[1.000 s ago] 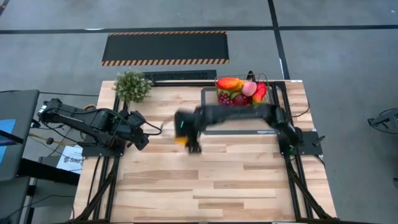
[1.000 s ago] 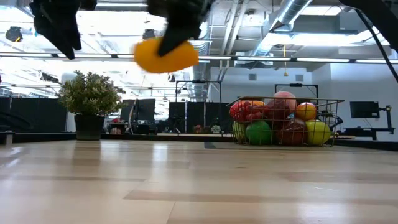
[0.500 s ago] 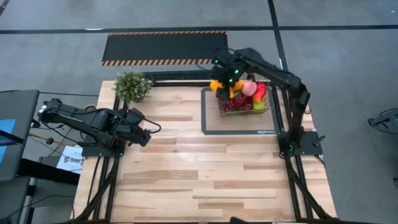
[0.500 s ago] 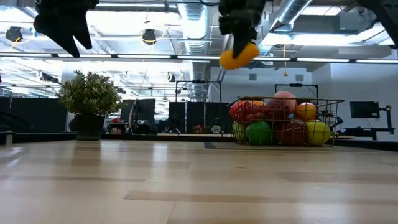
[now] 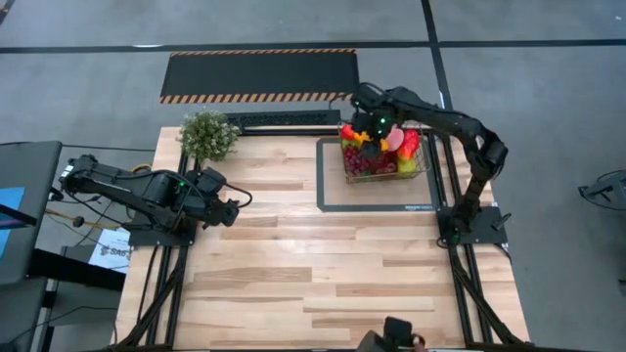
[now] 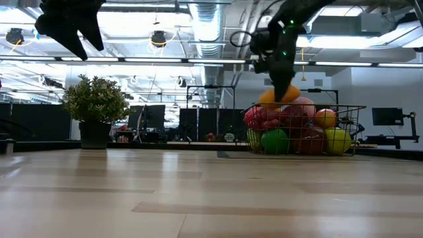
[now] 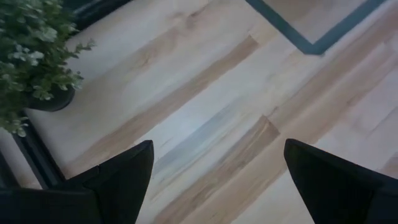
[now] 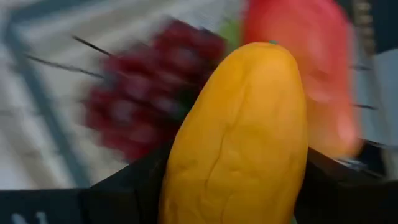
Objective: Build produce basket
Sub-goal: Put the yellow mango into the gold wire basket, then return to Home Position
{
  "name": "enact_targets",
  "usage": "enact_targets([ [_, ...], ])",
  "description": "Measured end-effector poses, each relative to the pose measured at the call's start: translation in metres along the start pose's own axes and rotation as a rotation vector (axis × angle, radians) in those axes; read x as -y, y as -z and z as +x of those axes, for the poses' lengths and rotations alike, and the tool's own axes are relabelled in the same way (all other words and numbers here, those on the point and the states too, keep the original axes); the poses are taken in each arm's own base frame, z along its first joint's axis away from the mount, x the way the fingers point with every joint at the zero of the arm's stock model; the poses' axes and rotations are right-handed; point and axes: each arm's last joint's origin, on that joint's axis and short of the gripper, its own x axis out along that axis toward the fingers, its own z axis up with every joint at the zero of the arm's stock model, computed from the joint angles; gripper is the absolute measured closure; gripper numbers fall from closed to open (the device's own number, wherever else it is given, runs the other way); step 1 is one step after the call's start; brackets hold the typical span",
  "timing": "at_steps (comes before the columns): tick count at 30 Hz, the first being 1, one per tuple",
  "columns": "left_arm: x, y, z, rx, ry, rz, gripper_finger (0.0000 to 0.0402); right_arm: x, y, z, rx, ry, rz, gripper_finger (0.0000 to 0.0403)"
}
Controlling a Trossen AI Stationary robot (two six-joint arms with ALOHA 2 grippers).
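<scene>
The dark wire-mesh basket (image 5: 423,168) stands on the grey-framed mat (image 5: 328,200) at the table's far right, piled with toy fruits: red grapes (image 8: 134,118), a pink peach (image 6: 303,106), and green, red and yellow pieces. My right gripper (image 5: 370,145) is over the basket's left part, shut on an orange-yellow mango (image 6: 277,96) at the top of the pile. My left gripper (image 5: 231,208) waits open and empty above the table's left side. My right gripper pinches the mango's two long sides (image 8: 180,180) between its two fingers. The fingers come from above, pointing down into the basket. The mango's free end (image 8: 267,68) sticks out past the fingertips, just over the grapes. I cannot tell whether it touches the pile.
A green potted plant (image 5: 207,134) stands at the table's far left corner, near my left arm. A bare part of the mat lies in front of the basket. The light wood table (image 5: 323,264) stretches to the near edge.
My right gripper has carried the mango from the table's middle toward the far right, over the basket. It has stayed shut on the mango.
</scene>
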Motion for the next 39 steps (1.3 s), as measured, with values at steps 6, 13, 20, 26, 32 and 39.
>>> enact_targets([
  [6, -0.001, -0.001, 0.000, 0.044, -0.022, -0.036, 0.0055, 0.010, 0.000, 0.008, -0.015, 0.057, -0.168, 0.0137],
  [13, -0.001, -0.001, 0.000, 0.046, -0.022, -0.072, 0.0055, 0.008, -0.007, 0.013, 0.002, 0.064, -0.287, 0.0137],
  [20, -0.001, -0.001, 0.000, 0.046, -0.021, -0.088, 0.0055, 0.007, -0.005, 0.037, -0.121, 0.018, -0.287, 0.0131],
  [26, -0.001, -0.001, 0.000, 0.045, -0.021, -0.085, 0.0055, 0.006, 0.000, 0.033, -0.159, 0.007, -0.279, 0.0071],
  [32, -0.001, -0.001, 0.000, 0.046, -0.021, -0.083, 0.0055, 0.009, -0.006, 0.015, -0.111, 0.064, -0.230, 0.0020],
  [39, 0.000, -0.001, 0.000, 0.034, -0.015, -0.083, 0.0055, 0.009, -0.012, -0.006, -0.094, 0.075, -0.202, 0.0006],
])
